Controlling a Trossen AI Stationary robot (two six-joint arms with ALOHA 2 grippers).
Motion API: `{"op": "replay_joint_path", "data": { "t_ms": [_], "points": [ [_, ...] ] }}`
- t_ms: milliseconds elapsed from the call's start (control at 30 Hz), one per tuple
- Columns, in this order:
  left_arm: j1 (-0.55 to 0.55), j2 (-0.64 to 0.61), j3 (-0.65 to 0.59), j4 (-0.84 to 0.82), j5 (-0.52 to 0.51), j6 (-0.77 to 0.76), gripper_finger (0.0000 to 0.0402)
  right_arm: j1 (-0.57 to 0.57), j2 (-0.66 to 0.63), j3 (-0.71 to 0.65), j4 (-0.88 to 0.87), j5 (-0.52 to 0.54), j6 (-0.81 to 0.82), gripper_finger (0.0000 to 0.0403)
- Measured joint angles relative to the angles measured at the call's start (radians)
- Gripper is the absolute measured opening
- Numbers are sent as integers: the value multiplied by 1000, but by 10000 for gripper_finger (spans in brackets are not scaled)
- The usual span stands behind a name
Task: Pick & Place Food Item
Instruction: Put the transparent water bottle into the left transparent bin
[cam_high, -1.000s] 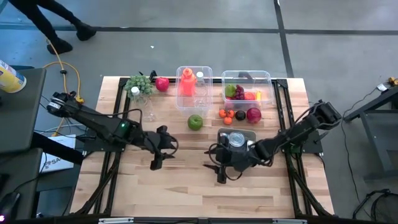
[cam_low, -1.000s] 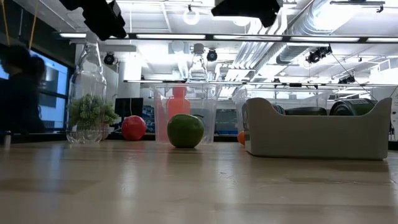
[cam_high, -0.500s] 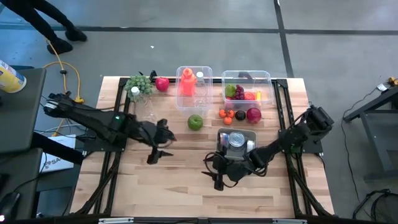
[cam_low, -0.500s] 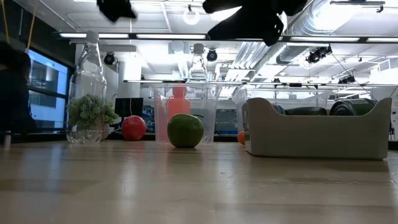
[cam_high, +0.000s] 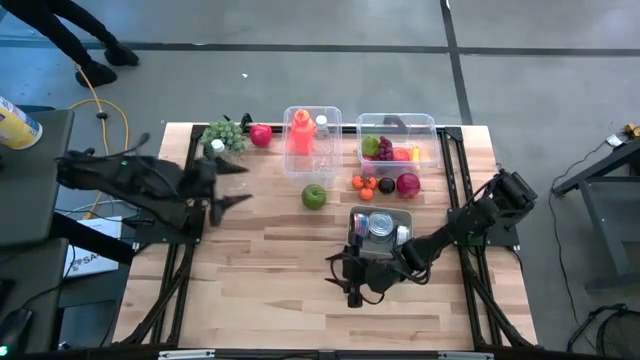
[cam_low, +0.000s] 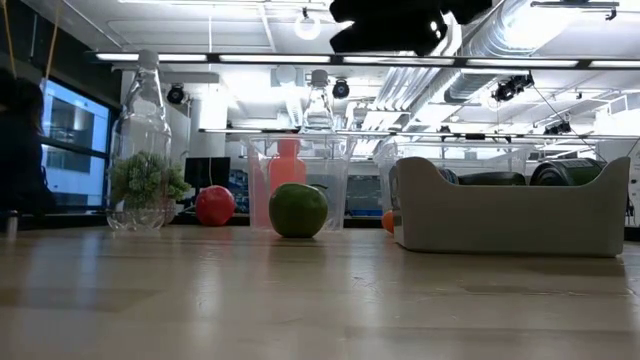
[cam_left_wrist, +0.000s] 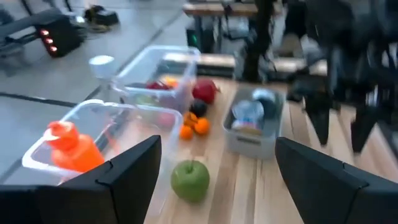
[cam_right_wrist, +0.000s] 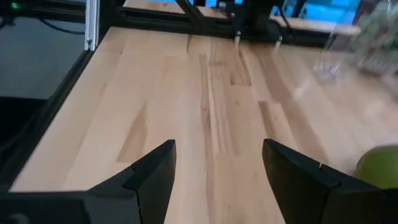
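Note:
A green apple (cam_high: 314, 196) sits on the wooden table, also seen in the low view as the apple (cam_low: 298, 210) and in the left wrist view as the apple (cam_left_wrist: 190, 180). My left gripper (cam_high: 238, 184) is open near the table's left side, well left of the apple, with its fingers pointing toward it (cam_left_wrist: 217, 149). My right gripper (cam_high: 342, 280) hangs open over bare wood (cam_right_wrist: 217, 149), on the near side of a grey tray (cam_high: 380, 212) that holds a can. The apple shows at the edge of the right wrist view (cam_right_wrist: 379, 167).
Two clear bins (cam_high: 312, 135) (cam_high: 397, 140) stand along the far edge, one with an orange bottle, one with fruit. Small oranges (cam_high: 365, 183), a dark fruit and a red fruit (cam_high: 408, 184) lie near the tray. A leafy green plant, a red fruit (cam_high: 261, 134) and a glass bottle (cam_low: 142, 140) stand far left.
My left gripper has drawn back from the middle of the table toward the left and far edges, staying open. The apple and the other things have kept their places.

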Motion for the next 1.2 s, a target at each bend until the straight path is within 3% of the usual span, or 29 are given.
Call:
{"op": "replay_joint_path", "data": {
  "t_ms": [167,433,700,1033,1200],
  "points": [
    [57,-72,0,-4,-43,-115,305,-30,0,0,41,6,-82,227],
    [74,-71,0,-29,-41,-169,305,-70,0,0,44,4,-84,227],
    [74,-64,0,-11,-42,-128,305,-72,0,0,39,2,-76,227],
    [74,-64,0,-21,-43,131,305,-66,0,0,38,1,-75,227],
    [74,-64,0,-40,-178,77,305,-66,0,0,39,1,-75,227]
  ]
}}
